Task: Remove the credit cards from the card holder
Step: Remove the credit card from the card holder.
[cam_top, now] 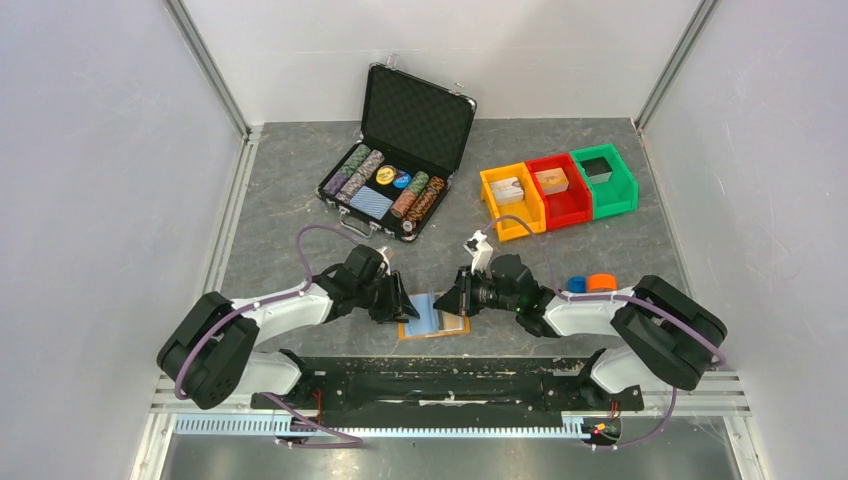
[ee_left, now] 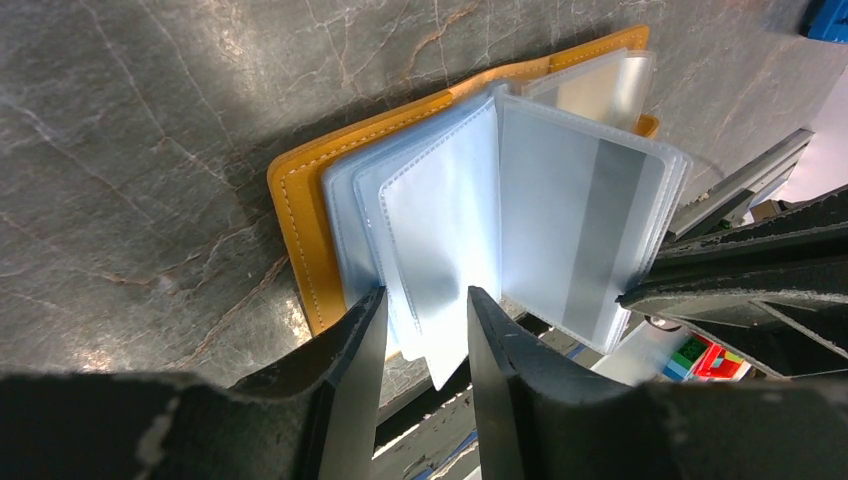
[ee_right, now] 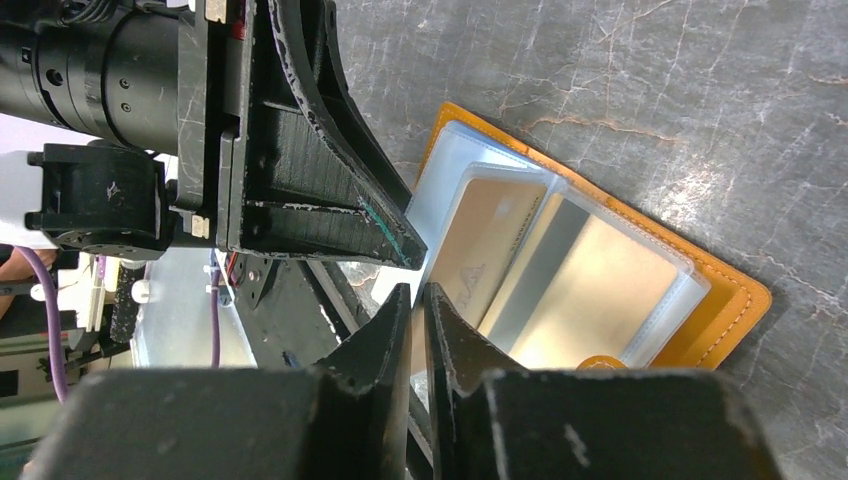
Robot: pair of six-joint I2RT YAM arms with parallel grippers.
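Sleeves (ee_left: 560, 220) of clear, glossy plastic fanned up from the stitched orange card holder (ee_left: 300, 210). It lay open and flat on the marbled grey surface (cam_top: 300, 180), on the arms' side of the black chip case (cam_top: 400, 150), long axis side to side. Left pincer (ee_left: 428, 295) stood open astride one sleeve. Right pincer (ee_right: 415, 295) had its jaws nearly together at another's edge; gripping or not, I couldn't tell.

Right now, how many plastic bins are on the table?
3, in a row on the far right side: orange bin at the left, red bin in the middle, green bin at the right. No sign of more hidden.
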